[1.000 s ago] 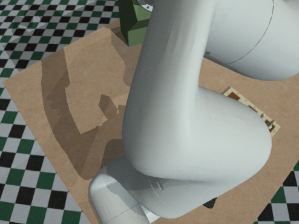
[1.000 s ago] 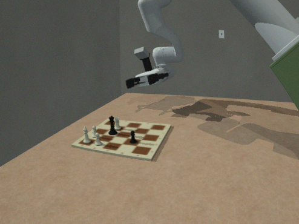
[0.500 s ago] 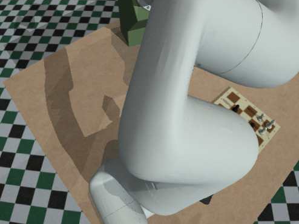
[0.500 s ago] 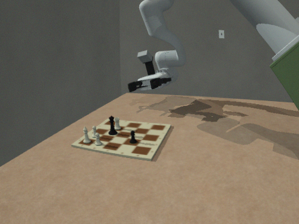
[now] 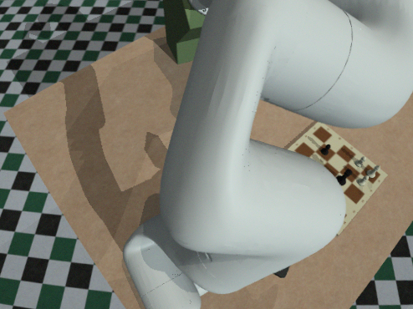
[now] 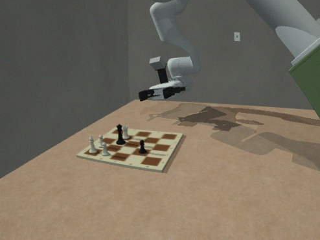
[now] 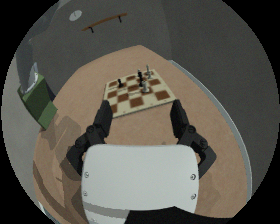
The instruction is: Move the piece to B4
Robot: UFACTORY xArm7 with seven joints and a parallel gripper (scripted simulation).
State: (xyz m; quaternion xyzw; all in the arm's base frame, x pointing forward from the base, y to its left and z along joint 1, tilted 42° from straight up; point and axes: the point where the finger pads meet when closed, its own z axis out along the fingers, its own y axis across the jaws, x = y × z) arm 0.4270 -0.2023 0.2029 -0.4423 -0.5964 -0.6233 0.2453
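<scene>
A small chessboard lies on the tan table. On it stand a tall black piece, a black pawn and several white pieces, among them one in the near left corner. No piece seems to lie on its side near the black pawn. The edge letters are too small to read. My gripper is open and empty. It hangs high above the table's far edge, well behind the board. In the top view the arm hides it.
The arm's green base stands at the table's edge, far from the board. The white arm blocks much of the top view and covers part of the board. Grey walls stand behind the table.
</scene>
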